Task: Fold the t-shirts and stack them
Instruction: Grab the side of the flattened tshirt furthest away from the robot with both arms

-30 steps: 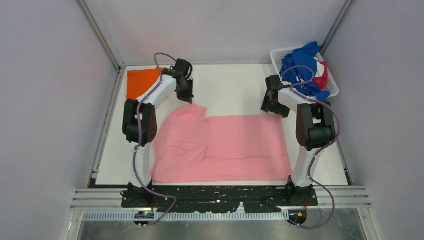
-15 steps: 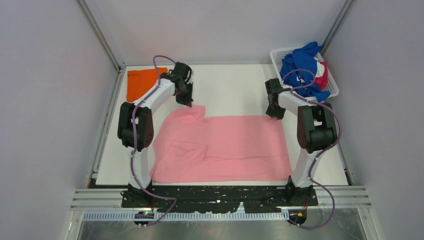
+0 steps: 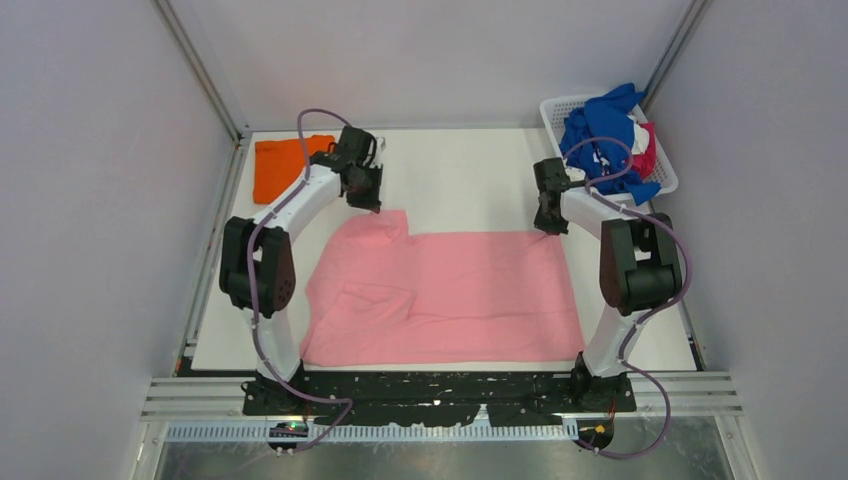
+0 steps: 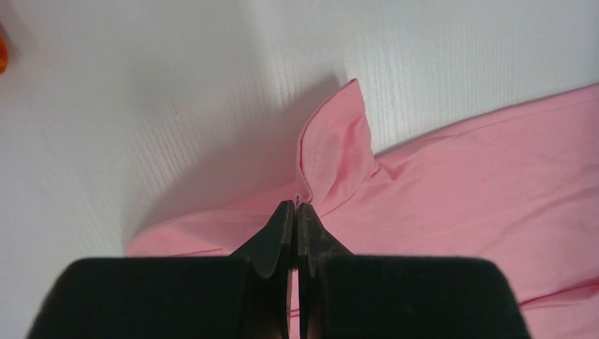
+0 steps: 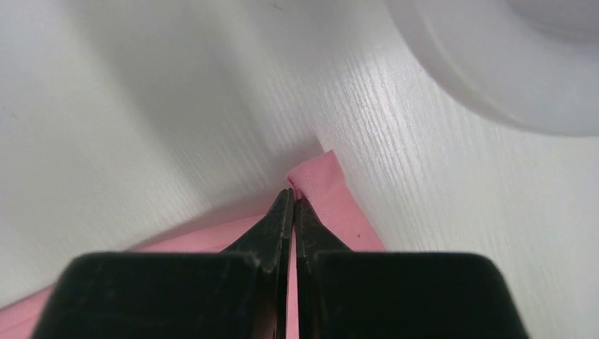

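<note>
- Pinching the far left edge of the pink t-shirt point(image 3: 450, 290), the left gripper point(image 4: 295, 212) is clamped on fabric
- The right gripper point(image 5: 293, 201) clamps its far right corner

White table point(image 3: 460, 180) between plain grey walls point(image 3: 100, 200), aluminium posts point(image 3: 200, 70)

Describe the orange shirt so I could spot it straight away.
On the white table, look to the far left corner. The orange shirt lies there, folded small and flat, unlike the pink shirt spread across the middle and the clothes heaped in the basket.
</note>
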You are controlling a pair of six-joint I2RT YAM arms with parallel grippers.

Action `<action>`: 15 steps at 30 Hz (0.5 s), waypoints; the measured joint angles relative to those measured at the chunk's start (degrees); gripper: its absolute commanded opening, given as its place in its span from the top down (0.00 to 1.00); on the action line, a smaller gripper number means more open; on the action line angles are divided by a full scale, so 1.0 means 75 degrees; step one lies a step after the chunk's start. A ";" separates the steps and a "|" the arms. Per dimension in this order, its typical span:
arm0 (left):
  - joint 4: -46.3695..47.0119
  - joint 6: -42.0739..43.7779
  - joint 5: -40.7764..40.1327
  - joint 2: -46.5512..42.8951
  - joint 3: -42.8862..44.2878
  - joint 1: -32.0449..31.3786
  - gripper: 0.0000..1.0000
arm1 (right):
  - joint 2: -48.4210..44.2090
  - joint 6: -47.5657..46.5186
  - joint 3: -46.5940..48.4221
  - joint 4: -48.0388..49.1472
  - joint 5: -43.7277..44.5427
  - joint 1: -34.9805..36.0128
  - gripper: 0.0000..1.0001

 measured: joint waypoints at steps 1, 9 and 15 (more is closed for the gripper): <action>0.0055 0.0038 0.0006 -0.0070 -0.0087 -0.0006 1.00 | -0.0085 -0.0050 -0.0055 0.0047 -0.0038 0.0000 0.95; 0.0455 0.0251 0.0076 -0.0836 -0.0976 -0.0160 1.00 | -0.1297 -0.0344 -0.0886 0.0338 -0.0519 0.0038 0.95; 0.0851 0.0434 0.0128 -0.1626 -0.1999 -0.0414 1.00 | -0.2052 -0.0498 -0.1510 0.0341 -0.0691 0.0169 0.95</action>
